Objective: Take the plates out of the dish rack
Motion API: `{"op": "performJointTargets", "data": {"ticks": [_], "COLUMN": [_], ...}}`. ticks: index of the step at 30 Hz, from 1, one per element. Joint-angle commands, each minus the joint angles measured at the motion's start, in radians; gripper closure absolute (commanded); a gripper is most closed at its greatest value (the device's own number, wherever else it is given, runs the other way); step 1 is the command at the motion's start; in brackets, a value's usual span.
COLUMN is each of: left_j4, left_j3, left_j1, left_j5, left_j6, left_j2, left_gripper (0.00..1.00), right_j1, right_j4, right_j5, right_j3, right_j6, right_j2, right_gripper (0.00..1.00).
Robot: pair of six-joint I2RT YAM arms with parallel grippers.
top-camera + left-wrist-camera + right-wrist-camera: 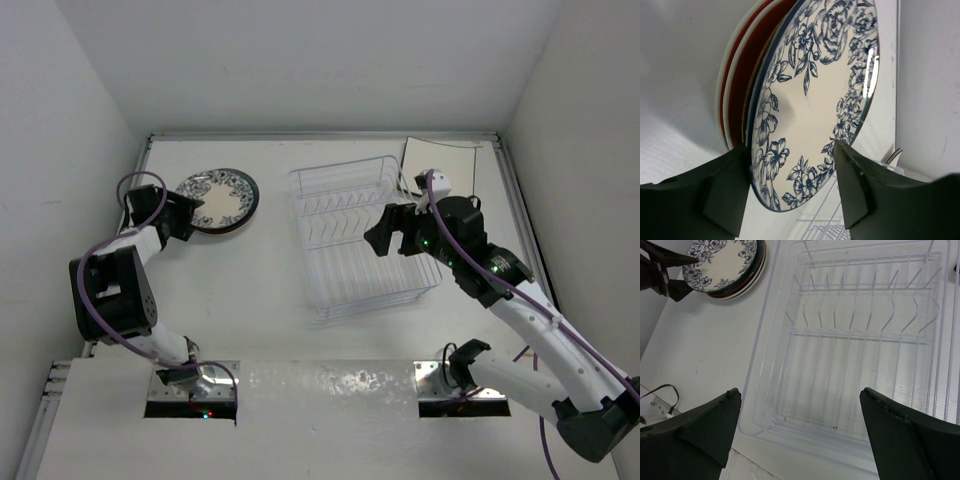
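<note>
Between the dark, matte fingers of my left pincer point(790, 146) stands the near rim of a round plate point(810, 110), glossy cream with dark blue flowers and a thin dark edge. The fingers are parted about halfway. They bracket the rim without squeezing it, and I cannot tell whether either one touches it. That plate lies tilted on top of a stack point(737, 282). Under it are a red plate point(757, 65) and a white one point(724, 90), all round and smooth.

My right pincer point(800, 390) is spread as wide as it goes and has hold of nothing. It hangs above the dish rack point(855, 335), a rectangular basket of thin white wire with nothing in it. A row of upright bent prongs crosses its far half. Its long side runs away from my bases toward the back wall, turned slightly.

The stack sits at the far left of the desk point(250, 300), well apart from the rack. Behind the rack's far right corner is a pale square thing with a dark edge point(440, 160), too far off to make out. The desk is flat, matte white, shut in by plain white walls point(300, 60).
</note>
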Motion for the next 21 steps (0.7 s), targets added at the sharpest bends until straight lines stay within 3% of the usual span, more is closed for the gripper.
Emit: {"op": "performJointTargets", "data": {"ticks": [1, 8, 10, 11, 21], "left_j4": [0.032, -0.083, -0.142, -0.162, -0.437], "left_j3": [0.082, 0.159, 0.185, 0.215, 0.384], "left_j1": [0.003, -0.005, -0.015, -0.028, -0.092], "left_j5": [0.026, 0.041, 0.026, 0.017, -0.137], "left_j6": [0.010, 0.030, 0.046, 0.052, 0.095], "left_j2": [0.036, 0.105, 0.116, 0.127, 0.199], "left_gripper": [0.39, 0.22, 0.12, 0.00, 0.00], "right_j1": [0.002, 0.002, 0.000, 0.000, 0.000], "right_j4": [0.044, 0.054, 0.054, 0.055, 0.040], "right_j5": [-0.012, -0.012, -0.012, -0.012, -0.009], "right_j3": [-0.011, -0.023, -0.025, -0.025, -0.026], "right_j6": [-0.005, 0.004, 0.007, 0.008, 0.005], "right_j2": [-0.020, -0.026, -0.026, -0.028, -0.040], "right_gripper": [0.01, 0.01, 0.01, 0.01, 0.01]}}
